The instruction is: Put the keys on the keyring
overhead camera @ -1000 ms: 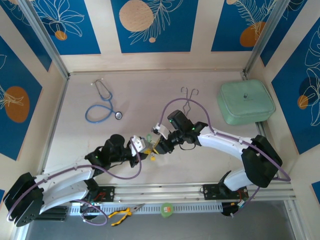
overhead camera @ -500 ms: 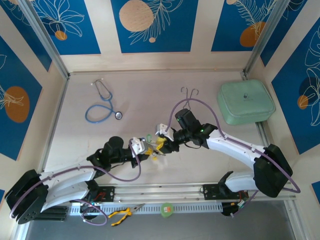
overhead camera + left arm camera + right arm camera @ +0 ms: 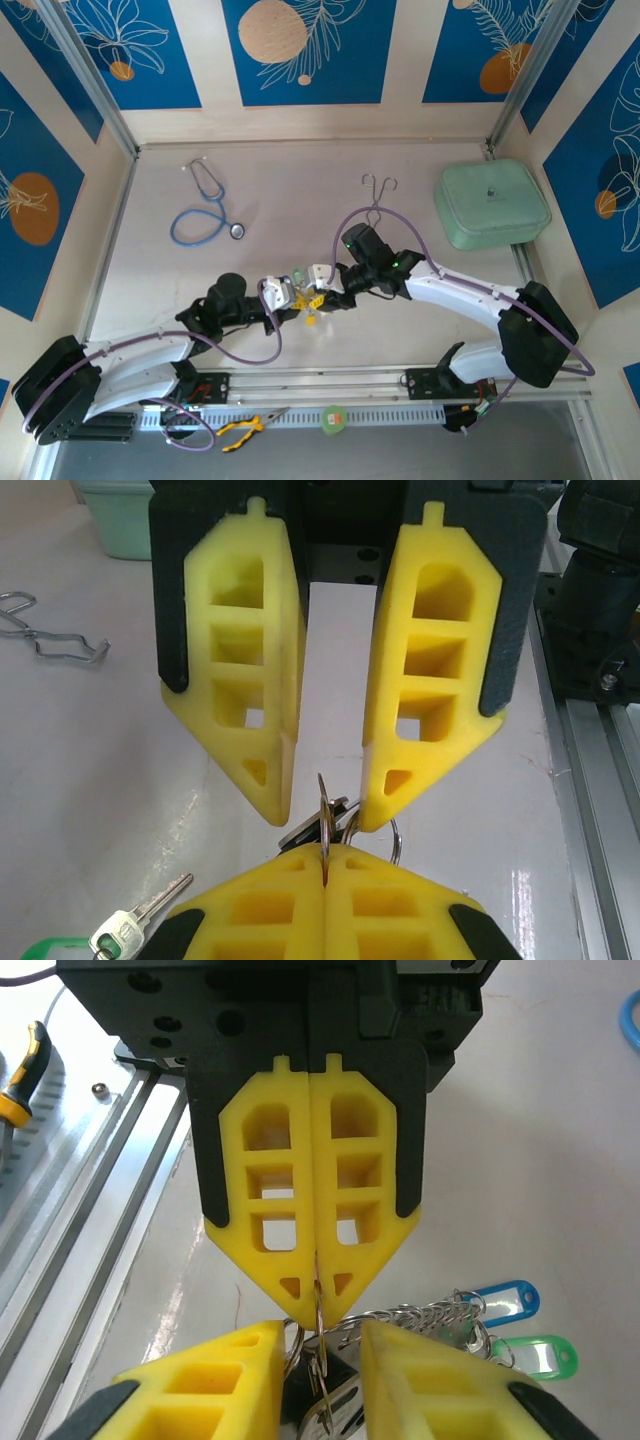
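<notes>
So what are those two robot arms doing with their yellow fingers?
They are working on a keyring. The left gripper is pinched shut on the thin metal keyring, holding it up. The right gripper is close in, its jaws open on either side of the ring. A chain with a blue tag and a green tag trails off it, and one silver key hangs from it too.

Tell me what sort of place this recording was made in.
Most likely a lab robot cell, not a real clinic: a tabletop boxed in by aluminium framing and printed blue panels, with staged props such as a stethoscope, forceps and a green case.
</notes>
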Robot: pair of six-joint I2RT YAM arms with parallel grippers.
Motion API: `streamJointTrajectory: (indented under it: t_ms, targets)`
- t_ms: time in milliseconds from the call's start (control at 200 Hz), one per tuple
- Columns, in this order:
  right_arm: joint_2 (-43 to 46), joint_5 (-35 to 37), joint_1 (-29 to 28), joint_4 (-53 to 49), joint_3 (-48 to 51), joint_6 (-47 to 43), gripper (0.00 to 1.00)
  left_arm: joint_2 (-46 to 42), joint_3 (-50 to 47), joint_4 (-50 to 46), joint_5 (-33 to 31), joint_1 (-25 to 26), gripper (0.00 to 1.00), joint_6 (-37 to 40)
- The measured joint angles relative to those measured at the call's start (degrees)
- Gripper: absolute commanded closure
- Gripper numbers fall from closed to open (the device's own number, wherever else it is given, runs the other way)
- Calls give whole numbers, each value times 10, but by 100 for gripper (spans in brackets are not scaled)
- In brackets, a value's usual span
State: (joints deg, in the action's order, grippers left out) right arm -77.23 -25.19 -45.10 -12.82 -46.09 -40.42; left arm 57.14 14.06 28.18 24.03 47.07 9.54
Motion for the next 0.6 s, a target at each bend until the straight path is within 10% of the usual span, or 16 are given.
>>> streamJointTrajectory:
  t_ms: [600]
  targets:
    - [5,12,1,9,21,-11,75,-1,-2,-3,14,0,100,11]
